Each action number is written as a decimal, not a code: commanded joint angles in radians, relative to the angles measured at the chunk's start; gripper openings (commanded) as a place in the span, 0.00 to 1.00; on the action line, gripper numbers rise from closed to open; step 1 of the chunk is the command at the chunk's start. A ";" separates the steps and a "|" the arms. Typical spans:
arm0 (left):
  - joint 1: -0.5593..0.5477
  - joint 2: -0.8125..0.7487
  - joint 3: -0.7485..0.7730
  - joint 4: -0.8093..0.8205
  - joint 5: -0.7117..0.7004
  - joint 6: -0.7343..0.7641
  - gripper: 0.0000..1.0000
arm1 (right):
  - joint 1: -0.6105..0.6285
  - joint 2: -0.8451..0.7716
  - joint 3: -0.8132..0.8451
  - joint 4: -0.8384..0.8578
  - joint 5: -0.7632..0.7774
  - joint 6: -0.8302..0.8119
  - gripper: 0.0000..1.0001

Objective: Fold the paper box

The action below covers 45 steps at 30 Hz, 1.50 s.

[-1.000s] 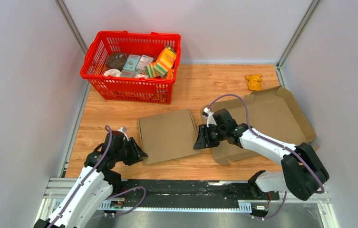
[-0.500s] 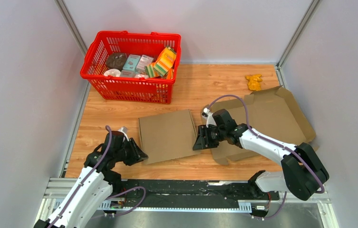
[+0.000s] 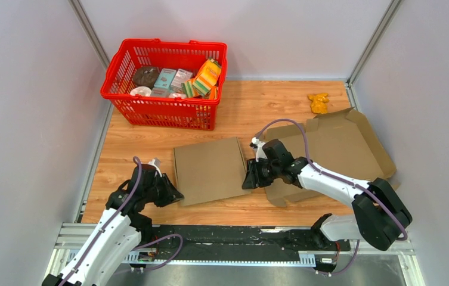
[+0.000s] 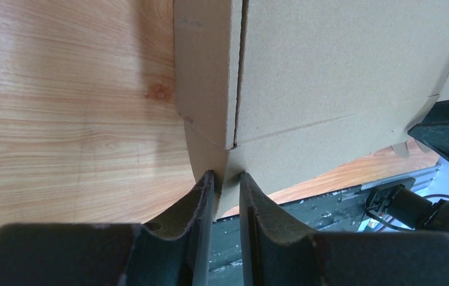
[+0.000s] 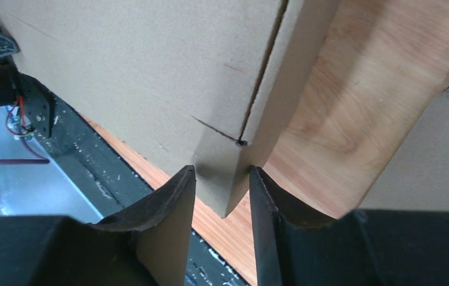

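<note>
The paper box (image 3: pixel 210 170) lies nearly flat on the wooden table, a brown cardboard sheet with side flaps. My left gripper (image 3: pixel 173 193) is at its near-left corner. In the left wrist view the jaws (image 4: pixel 226 179) are nearly closed on the corner flap of the box (image 4: pixel 329 71). My right gripper (image 3: pixel 249 177) is at the box's right edge. In the right wrist view its jaws (image 5: pixel 222 174) pinch the folded corner of the box (image 5: pixel 138 71), with cardboard touching both fingers.
A second, opened cardboard box (image 3: pixel 335 149) lies to the right, under my right arm. A red basket (image 3: pixel 162 43) with groceries stands at the back left. A yellow toy (image 3: pixel 318 102) lies at the back right. A black rail (image 3: pixel 240 238) runs along the near edge.
My right gripper has hardly moved, still on the box's right edge. The left gripper and the box have hardly moved.
</note>
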 commanded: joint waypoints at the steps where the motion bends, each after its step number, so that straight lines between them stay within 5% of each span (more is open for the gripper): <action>1: -0.005 0.010 -0.021 0.005 -0.083 0.040 0.26 | 0.010 0.014 -0.028 0.086 0.071 -0.036 0.39; 15: -0.016 0.004 -0.069 0.057 -0.218 0.034 0.24 | 0.013 0.077 -0.082 0.191 0.151 -0.069 0.38; 20: -0.018 -0.034 -0.070 0.036 -0.231 0.045 0.32 | 0.013 0.022 -0.082 0.151 0.172 -0.094 0.40; 26: -0.019 -0.042 -0.072 0.043 -0.234 0.058 0.54 | 0.013 0.017 -0.087 0.205 0.174 -0.120 0.44; 33: -0.021 -0.012 -0.090 0.160 -0.286 0.063 0.50 | 0.013 0.114 -0.062 0.377 0.133 -0.140 0.44; 39: -0.021 0.051 -0.109 0.256 -0.316 0.077 0.59 | 0.015 0.167 -0.038 0.408 0.137 -0.204 0.45; 45: -0.021 0.012 -0.110 0.243 -0.269 0.092 0.58 | 0.015 0.131 -0.064 0.440 0.127 -0.238 0.54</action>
